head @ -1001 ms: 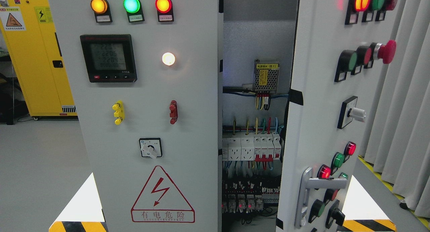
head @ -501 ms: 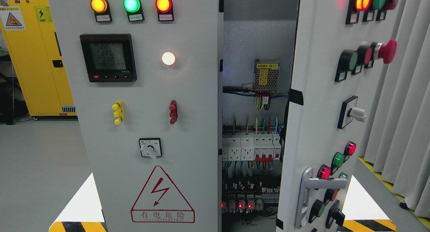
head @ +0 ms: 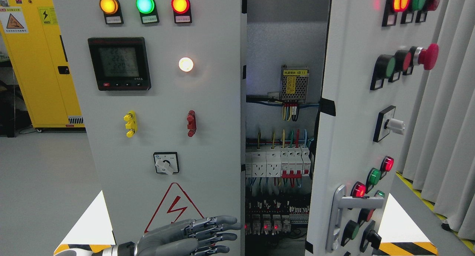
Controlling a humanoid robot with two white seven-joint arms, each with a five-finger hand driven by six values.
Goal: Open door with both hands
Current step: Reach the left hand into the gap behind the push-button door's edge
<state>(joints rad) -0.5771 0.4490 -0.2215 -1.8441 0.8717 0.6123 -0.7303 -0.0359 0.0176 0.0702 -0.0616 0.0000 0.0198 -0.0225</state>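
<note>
Grey steel electrical cabinet (head: 285, 37) fills the view, its right door (head: 352, 137) swung partly open and its left door (head: 163, 100) shut. Inside the gap sit a mesh-cased power supply (head: 294, 84), a row of white and red circuit breakers (head: 278, 163) with coloured wires, and relays (head: 265, 222) with small red lights low down. The left robot hand (head: 193, 237) enters at the bottom, cut off at the wrist, fingers (head: 219, 222) extended and slightly apart, holding nothing, in front of the left door's right edge, covering part of a red warning triangle (head: 174, 207). A silver handle (head: 349, 207) sits low on the right door. Touch with the door cannot be judged.
</note>
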